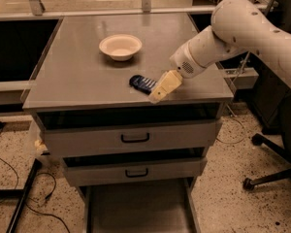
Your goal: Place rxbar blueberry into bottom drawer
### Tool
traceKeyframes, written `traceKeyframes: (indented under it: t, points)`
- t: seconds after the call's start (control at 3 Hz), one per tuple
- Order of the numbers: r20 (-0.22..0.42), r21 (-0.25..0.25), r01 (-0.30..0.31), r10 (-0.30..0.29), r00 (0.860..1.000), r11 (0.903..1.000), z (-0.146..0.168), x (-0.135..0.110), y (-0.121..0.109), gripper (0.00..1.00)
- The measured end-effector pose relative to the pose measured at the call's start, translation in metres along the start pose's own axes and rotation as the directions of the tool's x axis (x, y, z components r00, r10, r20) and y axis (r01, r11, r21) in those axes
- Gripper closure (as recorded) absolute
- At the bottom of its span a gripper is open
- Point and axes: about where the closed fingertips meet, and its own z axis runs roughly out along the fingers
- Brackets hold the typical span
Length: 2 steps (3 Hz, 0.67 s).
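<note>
rxbar blueberry (pixel 141 83) flat beside claw (pixel 155 96), bottom drawer (pixel 136 210) open

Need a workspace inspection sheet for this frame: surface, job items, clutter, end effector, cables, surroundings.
Surface: grey cabinet top, carrying two items.
Job's things: blue bar lying flat near the front edge; bottom drawer pulled out.
Clutter: white bowl, behind the bar.
Grippers: end effector at the bar's right end, angled down-left.
Cables: black cable on the floor, left.
Surroundings: chair base, right.
</note>
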Motion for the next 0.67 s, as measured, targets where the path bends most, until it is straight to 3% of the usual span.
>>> traceKeyframes:
  t: [0.67]
  points:
    - [-0.011, 0.06, -0.054, 0.055, 0.998, 0.9967, 0.0096, 0.0089, -0.0045, 0.0]
